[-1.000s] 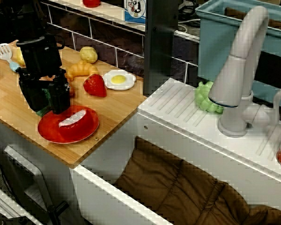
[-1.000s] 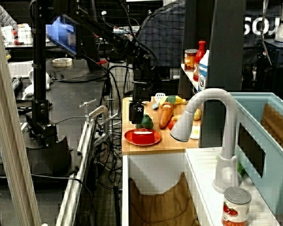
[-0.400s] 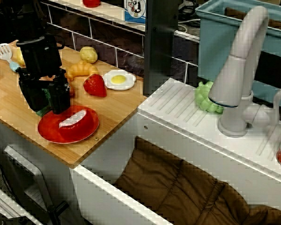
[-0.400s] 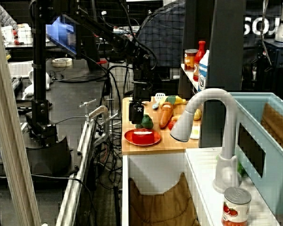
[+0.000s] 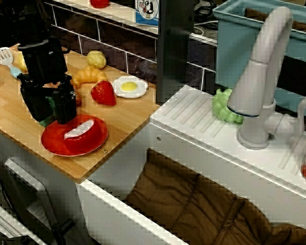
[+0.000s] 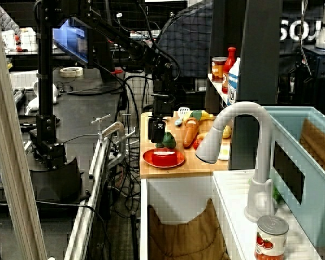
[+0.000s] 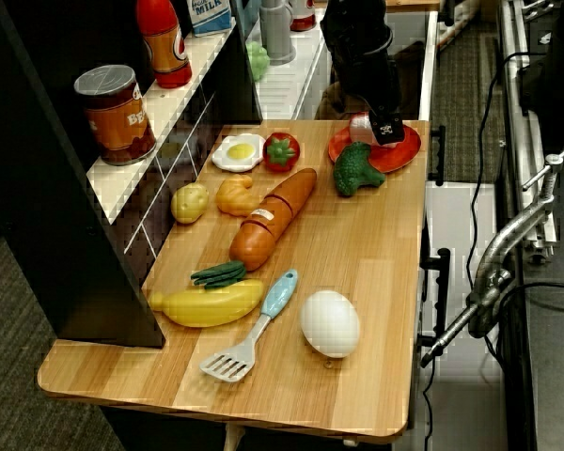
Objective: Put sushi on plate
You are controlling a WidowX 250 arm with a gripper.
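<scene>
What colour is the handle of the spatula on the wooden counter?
Light blue, with a white head; the spatula shows best in the view along the counter.

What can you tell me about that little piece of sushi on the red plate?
The sushi is a small toy that looks like plastic: a red slab on a whitish rice block, with a pale glossy streak along its top. It lies on the plate, near the front edge of the wooden counter. The black claw hangs close above its back end; whether they touch cannot be told. In the view down the counter, the claw hides most of it, and broccoli lies beside the plate.
</scene>
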